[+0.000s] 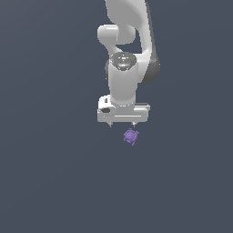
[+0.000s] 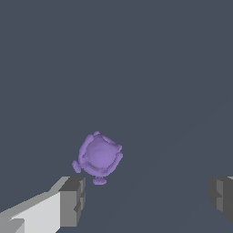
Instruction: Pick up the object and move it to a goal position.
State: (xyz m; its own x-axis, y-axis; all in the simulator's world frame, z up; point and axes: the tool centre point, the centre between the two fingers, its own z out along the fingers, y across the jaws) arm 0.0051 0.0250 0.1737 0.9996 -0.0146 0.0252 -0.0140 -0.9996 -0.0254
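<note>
The object [image 1: 131, 136] is a tiny purple knobbly lump lying on the dark grey floor. It sits just below the white gripper [image 1: 122, 124] in the exterior view, slightly toward that view's right. In the wrist view the object [image 2: 98, 156] shows as a round purple ball with small protrusions, close beside one grey fingertip [image 2: 73, 200] and far from the other fingertip [image 2: 221, 197]. The gripper [image 2: 146, 199] is open wide, with nothing between its fingers. The object lies apart from both pads.
The white arm [image 1: 125, 50] rises above the gripper toward the top of the exterior view. A flat, uniform dark grey floor [image 1: 50, 173] surrounds everything. No goal marker shows.
</note>
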